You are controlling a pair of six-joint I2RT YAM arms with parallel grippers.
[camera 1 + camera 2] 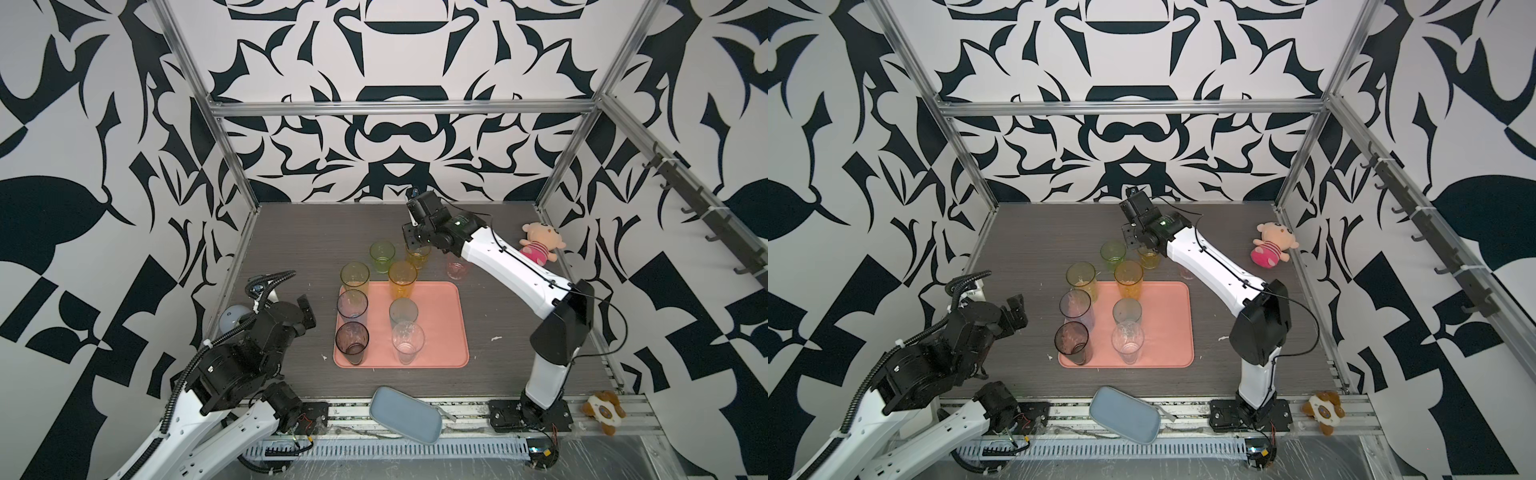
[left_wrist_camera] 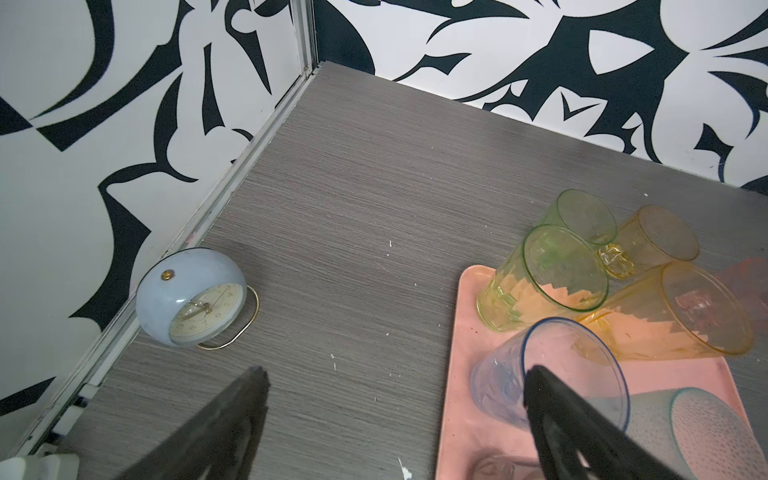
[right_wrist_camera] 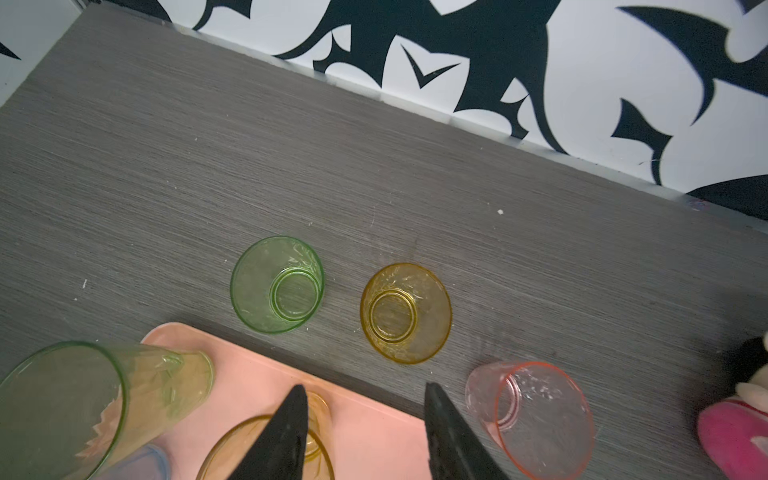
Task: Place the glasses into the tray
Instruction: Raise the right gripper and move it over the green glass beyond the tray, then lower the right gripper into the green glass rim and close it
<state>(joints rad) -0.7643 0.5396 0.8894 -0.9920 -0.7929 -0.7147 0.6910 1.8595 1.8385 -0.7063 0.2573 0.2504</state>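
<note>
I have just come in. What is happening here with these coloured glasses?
Two robot arms are putting glasses on the salmon-pink tray. Six stand on it: the yellow-green glass, orange glass, blue glass, smoky grey glass, teal glass and clear glass. The green glass, amber glass and pink glass wait on the table behind it. The right gripper hovers close to the amber glass, fingers apart and empty. The left gripper sits left of the tray, open, holding nothing.
</note>
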